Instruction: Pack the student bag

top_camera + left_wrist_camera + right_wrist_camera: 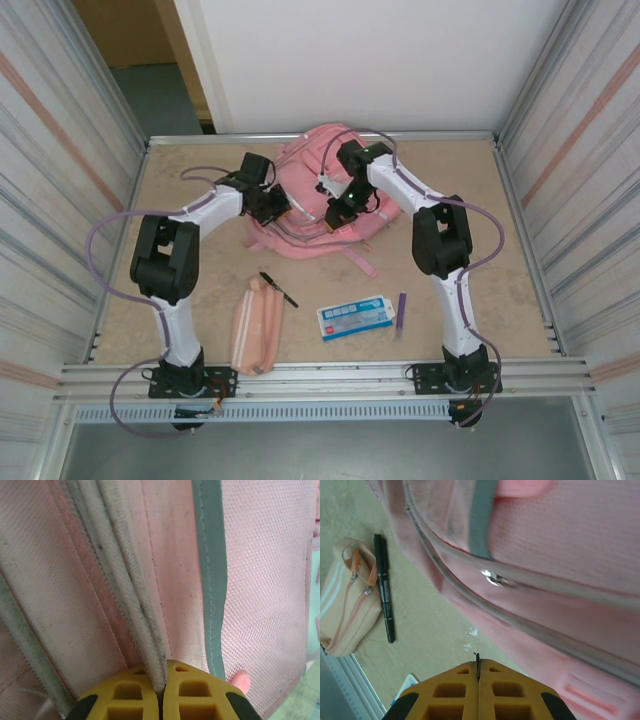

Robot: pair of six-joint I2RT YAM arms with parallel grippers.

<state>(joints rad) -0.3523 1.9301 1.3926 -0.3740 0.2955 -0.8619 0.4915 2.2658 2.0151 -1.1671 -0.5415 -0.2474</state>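
Step in hand, as judged: opening the bag, packing not yet begun. The student bag is seen lying at the far middle of the table, with both arms reached onto it.

The left gripper is set at the bag's left edge. Its yellow fingers are closed tight on a piped fold of the pink fabric, and the fold is seen running straight into the gap.

The right gripper is held at the bag's front, over the fabric near the zip. Its jaws are pressed together. A thin dark sliver shows at the tips; what it is cannot be told. The metal zip pull is seen free on the zip line, apart from these fingers.

The goods are left unpacked near the front edge: salmon pencil case, black pen just beside it, blue-and-white box, purple marker.

Next move, as judged: the right jaws are to be parted and shut on the zip pull. The pull is then to be drawn along the track while the fold is braced by the left. The pull is small and a miss is likely.
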